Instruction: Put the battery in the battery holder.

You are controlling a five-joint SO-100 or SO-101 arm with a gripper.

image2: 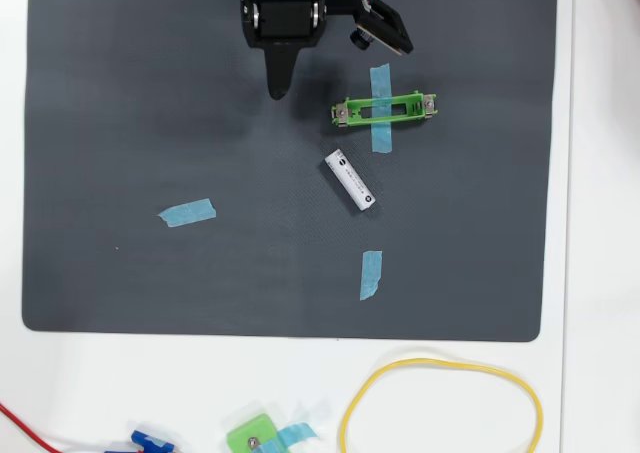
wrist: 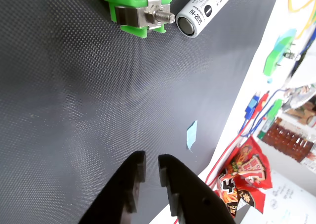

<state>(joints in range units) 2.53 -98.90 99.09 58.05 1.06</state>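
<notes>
The battery (image2: 350, 181) is a white cylinder with dark print, lying diagonally on the dark mat; in the wrist view its dark end cap (wrist: 186, 24) faces me at the top edge. The battery holder (image2: 385, 110), a narrow green frame crossed by blue tape, lies just above and right of the battery in the overhead view. One end of it, with a silver contact and screw (wrist: 148, 14), shows at the top of the wrist view. My gripper (image2: 277, 91) hovers left of the holder. Its black fingers (wrist: 151, 160) stand nearly together with only a thin slit, holding nothing.
Blue tape strips (image2: 187, 212) (image2: 371, 274) lie on the mat (image2: 120, 123). Off the mat on the white table are a yellow loop (image2: 440, 403), a small green piece (image2: 255, 436) and red and blue wires (image2: 30, 428). A snack packet (wrist: 247, 172) lies beyond the mat's edge.
</notes>
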